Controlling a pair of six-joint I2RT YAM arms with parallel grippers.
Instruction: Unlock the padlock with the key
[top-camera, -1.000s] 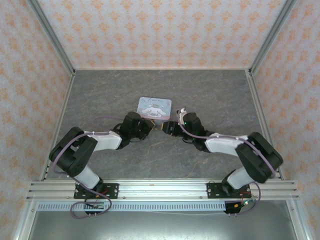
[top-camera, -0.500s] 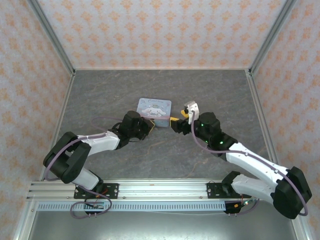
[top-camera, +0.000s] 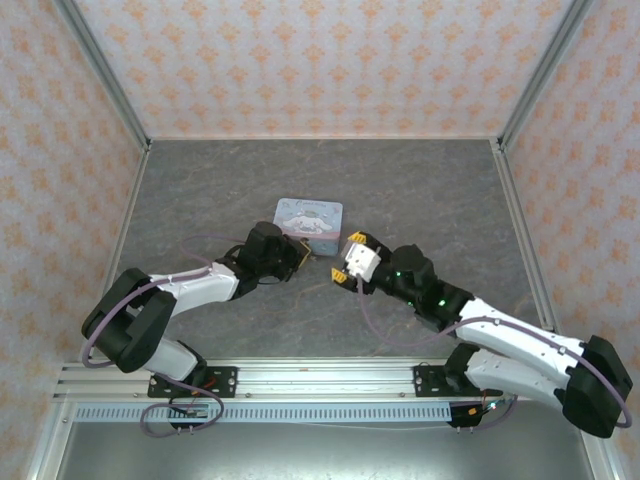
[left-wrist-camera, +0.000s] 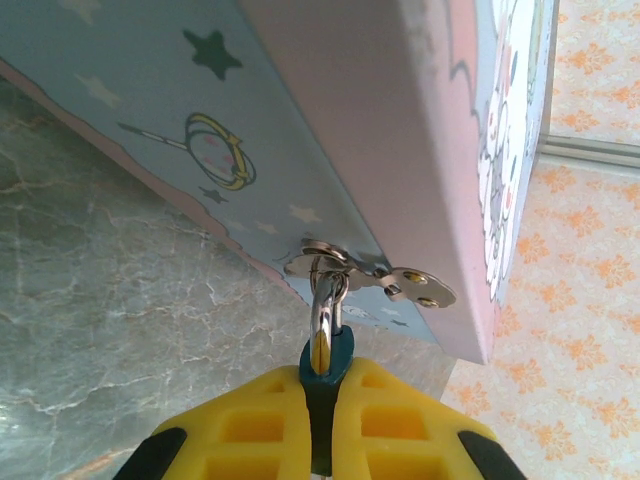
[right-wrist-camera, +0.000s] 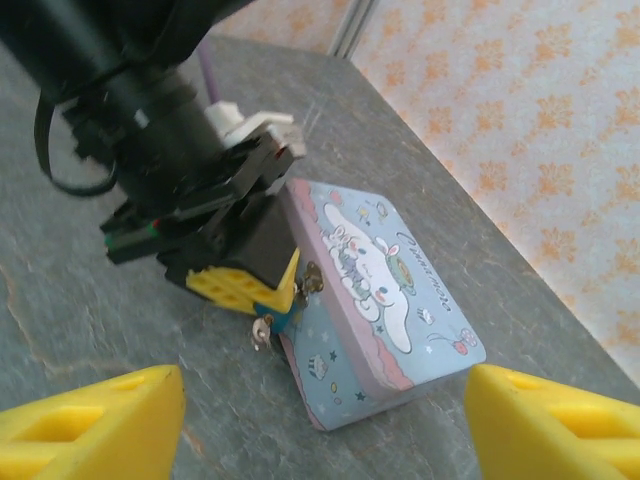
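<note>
currently the l. gripper (left-wrist-camera: 321, 420) is clenched on the padlock (left-wrist-camera: 325, 362). the teal body is pinched betw. the yellow pads (left-wrist-camera: 250, 430), and the shackle (left-wrist-camera: 325, 300) is threaded thru the hasp (left-wrist-camera: 375, 275) on the side wall of the tin box (left-wrist-camera: 300, 120).

in top view the padlock sits at the box's 6 o'clock edge, with the l. gripper reaching in from 8 o'clock. the r. gripper (right-wrist-camera: 320, 400) stands at the box's 4–5 o'clock, jaws released and wide apart, nothing betw. them. in r. wrist view a small silvery piece (right-wrist-camera: 262, 333) hangs just below the l. pads at 6 o'clock. it is prob. the key, but too small to confirm.

hazards (est.):

1. missed grasp. the silvery piece is tiny and sits tight against the l. pads. a wide-open r. approach may close on the l. fingers or on air.
2. knocked key. a side touch from 3 o'clock could push it out of the keyhole, or swing it if it only dangles.
3. box drag. the lock is tied to the hasp, so any l. arm pull toward 8 o'clock tips or slides the box on the table (top-camera: 200, 190), shifting the target mid-approach.
4. grip slip. only a narrow strip of the body is pinched, so turning torque may rotate the lock instead of the cylinder.
5. arm clash. both wrists converge near 6 o'clock of the box, with little clearance.
</note>
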